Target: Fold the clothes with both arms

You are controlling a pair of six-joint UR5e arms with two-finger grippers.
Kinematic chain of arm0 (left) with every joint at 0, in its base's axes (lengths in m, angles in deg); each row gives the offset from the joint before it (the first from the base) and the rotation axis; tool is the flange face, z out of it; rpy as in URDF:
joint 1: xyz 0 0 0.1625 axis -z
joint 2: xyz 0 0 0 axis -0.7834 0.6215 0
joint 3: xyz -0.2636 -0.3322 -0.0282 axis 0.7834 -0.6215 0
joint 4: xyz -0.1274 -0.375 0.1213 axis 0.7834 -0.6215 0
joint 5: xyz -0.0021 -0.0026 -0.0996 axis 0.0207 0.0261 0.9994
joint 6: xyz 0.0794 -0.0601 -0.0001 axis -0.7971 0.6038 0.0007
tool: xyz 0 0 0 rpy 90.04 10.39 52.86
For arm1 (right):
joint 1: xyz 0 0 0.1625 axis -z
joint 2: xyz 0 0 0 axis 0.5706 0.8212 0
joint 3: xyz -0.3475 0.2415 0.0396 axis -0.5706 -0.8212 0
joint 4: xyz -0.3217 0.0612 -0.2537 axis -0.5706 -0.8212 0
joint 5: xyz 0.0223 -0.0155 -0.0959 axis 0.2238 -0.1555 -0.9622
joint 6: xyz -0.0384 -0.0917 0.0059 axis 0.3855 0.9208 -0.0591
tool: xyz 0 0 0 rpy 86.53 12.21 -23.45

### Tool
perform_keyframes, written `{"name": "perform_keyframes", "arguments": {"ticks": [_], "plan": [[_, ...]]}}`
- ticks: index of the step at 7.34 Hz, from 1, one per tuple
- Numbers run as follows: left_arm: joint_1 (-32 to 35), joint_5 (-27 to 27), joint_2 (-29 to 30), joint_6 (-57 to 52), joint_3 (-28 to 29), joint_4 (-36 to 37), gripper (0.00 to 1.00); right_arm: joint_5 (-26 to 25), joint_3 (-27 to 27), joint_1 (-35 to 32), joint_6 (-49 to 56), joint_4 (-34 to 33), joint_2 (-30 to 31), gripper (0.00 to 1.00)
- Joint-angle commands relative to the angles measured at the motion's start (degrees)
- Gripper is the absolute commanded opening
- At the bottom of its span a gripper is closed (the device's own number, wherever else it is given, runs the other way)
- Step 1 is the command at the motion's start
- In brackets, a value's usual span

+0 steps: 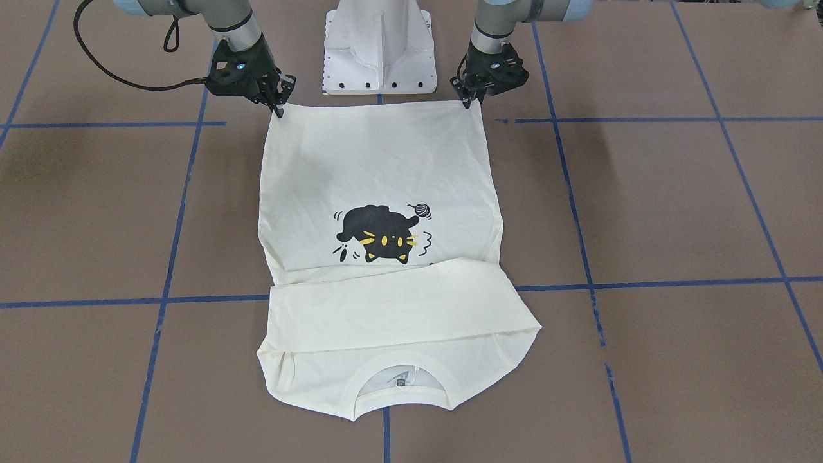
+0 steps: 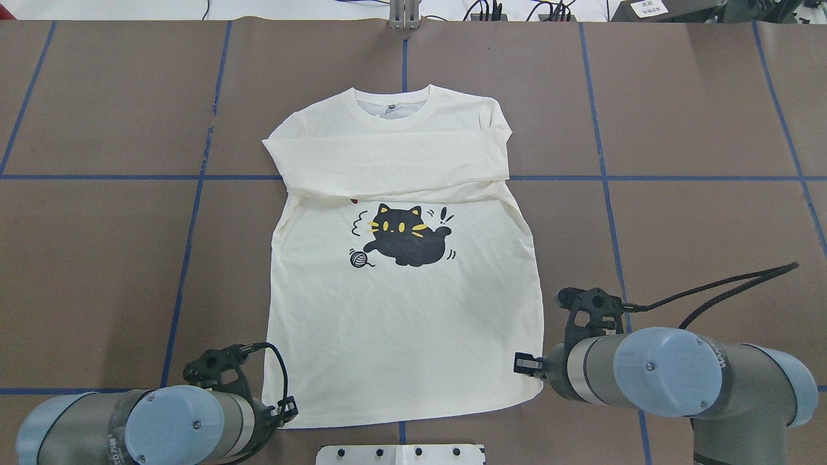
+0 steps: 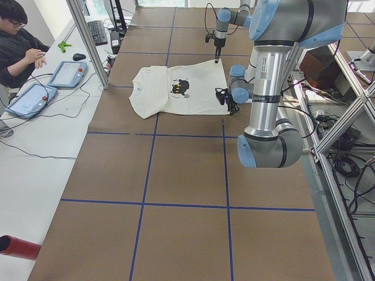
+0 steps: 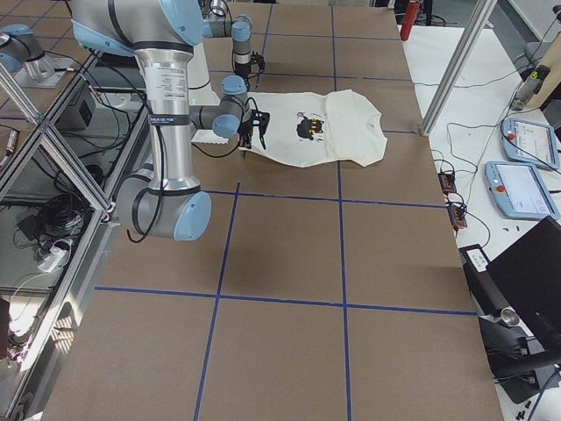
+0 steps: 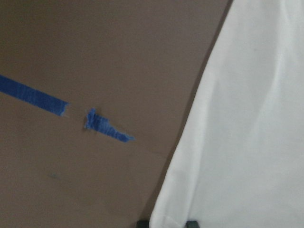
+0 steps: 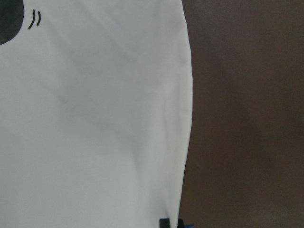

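The cream shirt (image 1: 379,161) lies flat, front up, with the black cat print (image 2: 407,242) showing. Both sleeves are folded across the chest, and the collar (image 2: 394,106) points away from the robot. My left gripper (image 1: 471,101) sits at the hem's left corner, also seen in the overhead view (image 2: 291,408), and is part open around the cloth (image 5: 247,142). My right gripper (image 1: 278,108) sits at the hem's right corner, also seen overhead (image 2: 520,363), and looks shut on the hem edge (image 6: 95,118). The red lettering is almost hidden under the sleeve.
The white pedestal base (image 1: 379,58) stands just behind the hem, between the arms. Blue tape lines (image 1: 643,283) cross the brown table. An operator (image 3: 20,52) sits at a side bench with tablets (image 3: 67,73). A red cylinder (image 3: 17,246) lies off the table's edge.
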Motion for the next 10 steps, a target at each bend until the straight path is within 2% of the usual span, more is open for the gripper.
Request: {"name": "perform_keyframes", "arguments": {"ticks": [1, 3, 6, 7, 10], "plan": [[0.36, 0.03, 0.10, -0.08, -0.50, 0.24, 0.38, 0.09, -0.06, -0.17, 0.23, 0.00, 0.02, 0.00], [0.62, 0.03, 0.01, -0.17, -0.50, 0.68, 0.49, 0.09, -0.15, -0.26, 0.31, 0.00, 0.02, 0.00], [0.54, -0.06, 0.01, -0.17, -0.41, 1.30, 0.50, 0.09, -0.15, -0.26, 0.31, 0.00, 0.02, 0.00], [0.45, -0.06, 0.18, -0.17, -0.41, 1.30, 0.47, 0.09, -0.15, -0.26, 0.40, 0.00, 0.02, 0.00], [0.54, -0.06, 0.36, -0.17, -0.41, 1.38, 0.12, 0.09, -0.24, -0.26, 0.31, 0.00, 0.11, 0.00]]}}
